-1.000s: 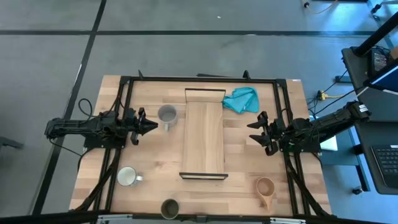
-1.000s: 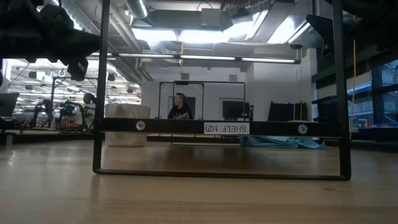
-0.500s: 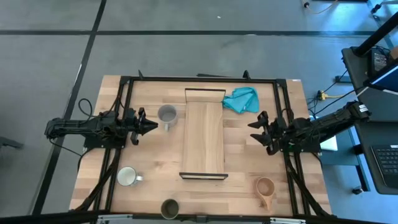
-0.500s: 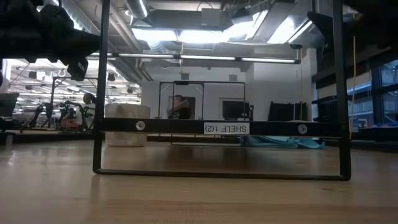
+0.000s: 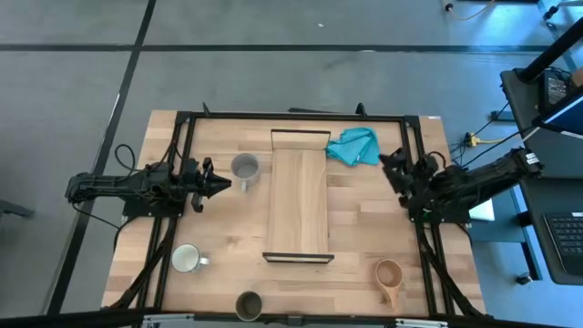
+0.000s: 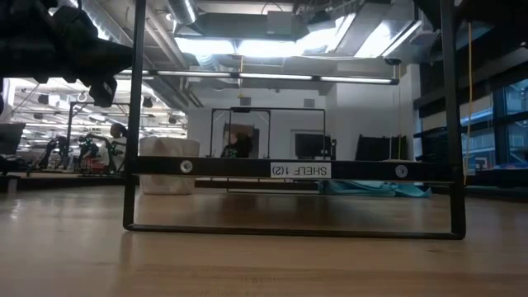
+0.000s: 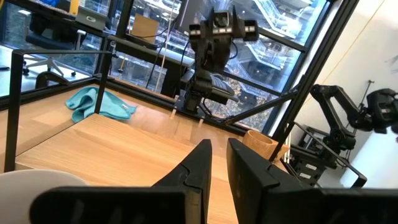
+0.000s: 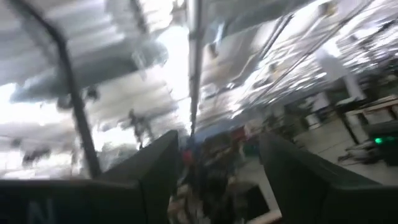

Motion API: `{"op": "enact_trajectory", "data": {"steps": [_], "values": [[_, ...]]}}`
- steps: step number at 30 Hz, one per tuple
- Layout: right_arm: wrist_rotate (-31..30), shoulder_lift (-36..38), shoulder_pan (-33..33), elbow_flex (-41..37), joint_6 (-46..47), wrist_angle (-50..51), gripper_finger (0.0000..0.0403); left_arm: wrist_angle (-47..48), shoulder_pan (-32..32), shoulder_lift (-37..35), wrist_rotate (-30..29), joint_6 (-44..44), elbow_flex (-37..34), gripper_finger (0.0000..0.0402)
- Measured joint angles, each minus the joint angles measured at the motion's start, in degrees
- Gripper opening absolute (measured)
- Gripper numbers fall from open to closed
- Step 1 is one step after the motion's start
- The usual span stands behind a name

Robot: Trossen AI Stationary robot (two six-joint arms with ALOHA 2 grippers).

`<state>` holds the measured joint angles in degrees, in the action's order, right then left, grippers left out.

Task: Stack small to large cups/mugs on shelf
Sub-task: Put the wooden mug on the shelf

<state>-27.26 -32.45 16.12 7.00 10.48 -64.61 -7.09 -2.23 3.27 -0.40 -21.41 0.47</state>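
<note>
In the high view the light-wood shelf (image 5: 299, 205) lies along the table's middle, with black brackets at its short ends. The grey mug (image 5: 244, 168) stands left of it. The pale mug (image 5: 186, 259), dark olive cup (image 5: 249, 305) and tan wooden cup (image 5: 389, 276) stand near the near edge. My left gripper (image 5: 225, 185) is shut, hovering just left of the grey mug, whose rim (image 7: 37, 180) shows in the left wrist view. My right gripper (image 5: 392, 167) is open, right of the shelf's far end, tipped up; its fingers (image 8: 155, 174) frame the ceiling.
A teal cloth (image 5: 353, 146) lies crumpled by the shelf's far right corner, close to the right gripper. A black frame (image 5: 291, 116) runs round the table's edges. The low view looks through the shelf's near bracket (image 6: 289, 169). Bare tabletop lies on both sides of the shelf.
My right gripper has swung from beside the shelf's middle toward the table's far edge and tipped upward, and its wrist view is blurred. The left arm and all cups have stayed put.
</note>
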Motion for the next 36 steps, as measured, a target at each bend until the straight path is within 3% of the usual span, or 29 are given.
{"op": "enact_trajectory", "data": {"steps": [3,6,11,14,17,21,30,36], "values": [[-5.17,-0.04,0.0,3.57,-0.49,-1.75,0.0228,0.0,-0.01,-0.02,0.0,-0.02,0.02,0.0044],[-4.59,-0.06,0.0,8.08,-6.69,-1.97,0.0228,0.0,-0.01,-0.01,0.01,0.0,0.01,0.0044],[12.62,-1.97,0.0,16.9,-21.97,-1.02,0.0228,0.0,0.01,-0.02,0.02,0.0,0.02,0.0044],[16.29,-3.55,0.04,22.29,-25.68,4.28,0.0228,0.02,-0.01,-0.02,0.02,-0.02,0.02,0.0044],[11.51,-4.47,-0.02,28.07,-23.82,18.69,0.0228,0.02,-0.01,0.0,0.02,-0.02,0.02,0.0044],[6.39,-6.15,-1.37,38.16,-19.01,46.51,0.0228,0.02,-0.01,-0.01,0.01,0.0,0.01,0.0044],[6.28,-15.71,-3.96,67.49,-5.95,97.87,0.0228,0.02,0.01,-0.02,0.0,0.0,0.0,0.0044],[6.54,-23.98,-3.96,82.8,3.67,123.16,0.0228,0.02,0.01,-0.02,0.02,0.0,0.02,0.0044]]}}
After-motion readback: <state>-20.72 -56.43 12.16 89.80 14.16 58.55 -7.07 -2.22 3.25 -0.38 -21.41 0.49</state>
